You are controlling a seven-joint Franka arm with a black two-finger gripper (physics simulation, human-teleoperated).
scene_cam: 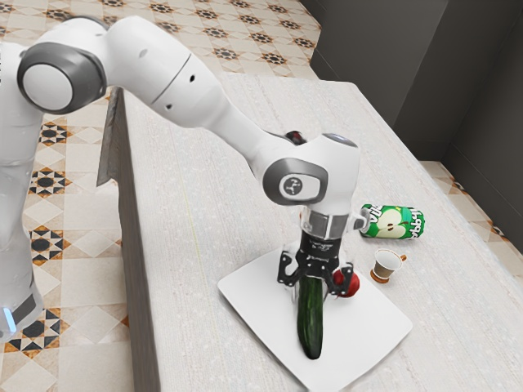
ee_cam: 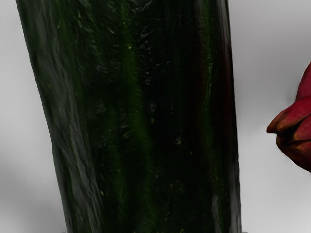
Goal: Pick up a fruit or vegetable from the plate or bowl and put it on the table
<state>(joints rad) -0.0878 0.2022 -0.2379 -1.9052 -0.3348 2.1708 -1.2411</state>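
Fingers spread wide, the hand (scene_cam: 316,282) straddles a cucumber (scene_cam: 310,327) on the white plate (scene_cam: 257,287), a red fruit (scene_cam: 346,284) crowding one side; beside the plate sit a cup (scene_cam: 386,264) and toppled green can (scene_cam: 394,222).

The cucumber (scene_cam: 310,327) is dark green with paler green streaks, the plate (scene_cam: 265,308) plain white. The pomegranate (scene_cam: 346,284) is deep red. The can (scene_cam: 395,222) is green and white, with a pale apple picture. Brown, black and cream star patterns mark the floor tiles (scene_cam: 49,245).
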